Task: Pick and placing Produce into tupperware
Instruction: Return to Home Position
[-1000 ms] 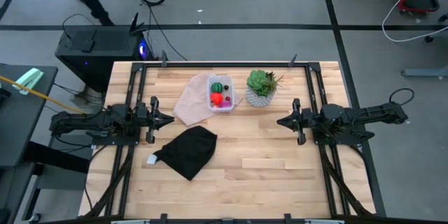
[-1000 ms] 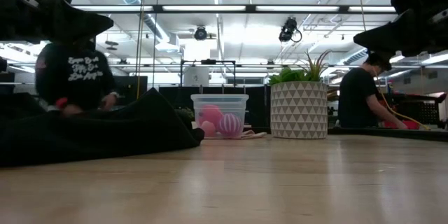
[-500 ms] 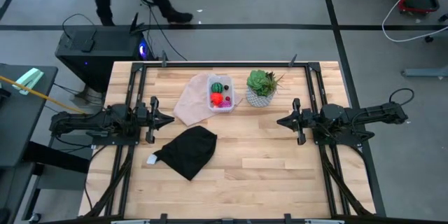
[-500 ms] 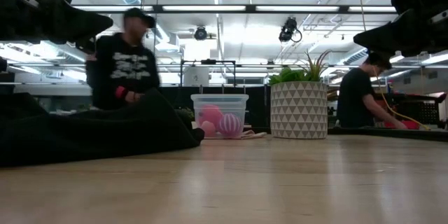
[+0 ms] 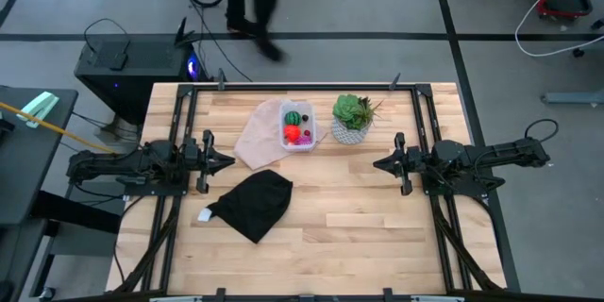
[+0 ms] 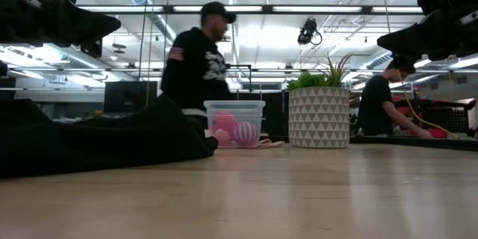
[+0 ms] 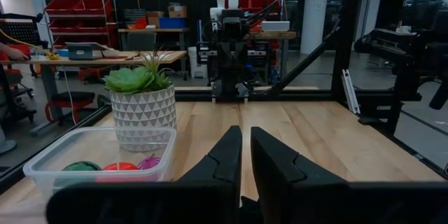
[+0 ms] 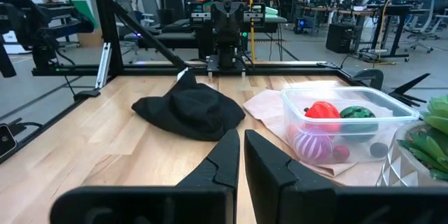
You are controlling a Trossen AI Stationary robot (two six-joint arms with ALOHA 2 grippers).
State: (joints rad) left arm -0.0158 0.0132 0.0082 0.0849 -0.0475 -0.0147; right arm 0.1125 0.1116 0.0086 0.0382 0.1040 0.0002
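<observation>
tupperware (image 5: 282,125) holding produce (image 5: 293,134) lies between left tool (image 5: 226,161) and right tool (image 5: 377,163), untouched.

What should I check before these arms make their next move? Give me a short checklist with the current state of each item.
1. Produce in the tupperware: ok; green striped ball, red-orange piece and magenta piece lie inside.
2. Left end effector empty: ok; it holds nothing.
3. Right end effector empty: ok; it holds nothing.
4. Clearance from tupperware and plant pot: ok; both end effectors sit at the sides of the table.
5. More produce hidden under the black cloth: cannot tell.
6. People off the table: ok; a person is beyond the far edge, not over it.
</observation>
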